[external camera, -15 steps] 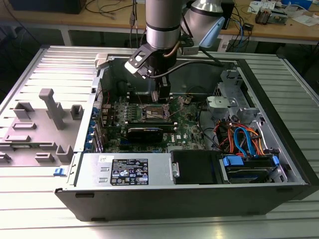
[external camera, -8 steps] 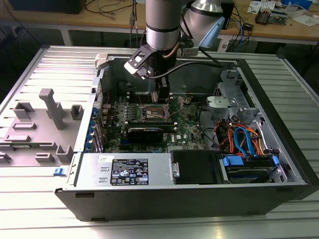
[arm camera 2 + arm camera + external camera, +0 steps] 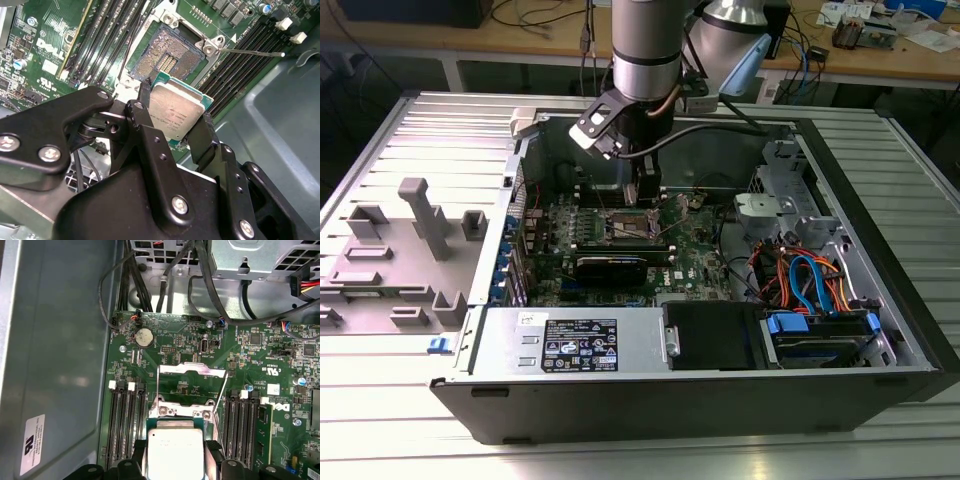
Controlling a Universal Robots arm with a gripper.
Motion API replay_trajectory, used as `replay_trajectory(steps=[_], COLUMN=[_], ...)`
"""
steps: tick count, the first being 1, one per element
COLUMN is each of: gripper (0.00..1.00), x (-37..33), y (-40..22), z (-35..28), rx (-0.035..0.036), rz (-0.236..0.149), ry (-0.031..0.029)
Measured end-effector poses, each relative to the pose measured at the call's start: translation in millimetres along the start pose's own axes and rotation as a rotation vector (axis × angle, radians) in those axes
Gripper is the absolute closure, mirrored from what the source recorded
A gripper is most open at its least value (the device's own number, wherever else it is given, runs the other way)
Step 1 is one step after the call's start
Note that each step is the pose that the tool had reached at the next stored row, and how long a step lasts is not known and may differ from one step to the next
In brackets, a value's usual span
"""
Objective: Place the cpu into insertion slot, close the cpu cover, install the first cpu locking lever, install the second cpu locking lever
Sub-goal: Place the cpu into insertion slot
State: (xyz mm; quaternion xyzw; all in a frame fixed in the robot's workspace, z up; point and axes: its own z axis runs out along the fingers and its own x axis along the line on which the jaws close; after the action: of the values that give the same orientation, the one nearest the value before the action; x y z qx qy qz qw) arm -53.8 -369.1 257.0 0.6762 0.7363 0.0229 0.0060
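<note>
Two black fingers (image 3: 144, 102) of the gripper (image 3: 175, 114) pinch the cpu (image 3: 176, 111) by opposite edges, so the chip sits squarely between them. In the second wrist view it hangs just beside the insertion slot (image 3: 167, 57), apart from it, and the slot's field of contacts lies bare inside its silver rim. The chip is a flat square with a dull silver-grey metal top bearing faint print, and a thin green border shows around the edge. In the first wrist view the cpu (image 3: 173, 450) covers most of the socket, and the cpu cover (image 3: 190, 370) stands swung open beyond it, flanked by two thin wire levers. In the exterior view the gripper (image 3: 645, 195) hangs over the motherboard (image 3: 695, 262), at about one o'clock from the long black card (image 3: 610, 268).
</note>
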Motion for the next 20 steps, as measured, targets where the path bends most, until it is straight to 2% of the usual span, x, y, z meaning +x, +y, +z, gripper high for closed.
replay_trajectory(steps=[6,11,20], gripper=[0.46,0.46,0.46], x=[0.0,0.0,-0.2], y=[-0.9,-3.6,-8.2], z=[2.6,7.2,10.4], rx=[-0.0004,-0.0006,0.0], rz=[0.037,0.046,0.054], ry=[-0.0014,-0.0019,-0.0023])
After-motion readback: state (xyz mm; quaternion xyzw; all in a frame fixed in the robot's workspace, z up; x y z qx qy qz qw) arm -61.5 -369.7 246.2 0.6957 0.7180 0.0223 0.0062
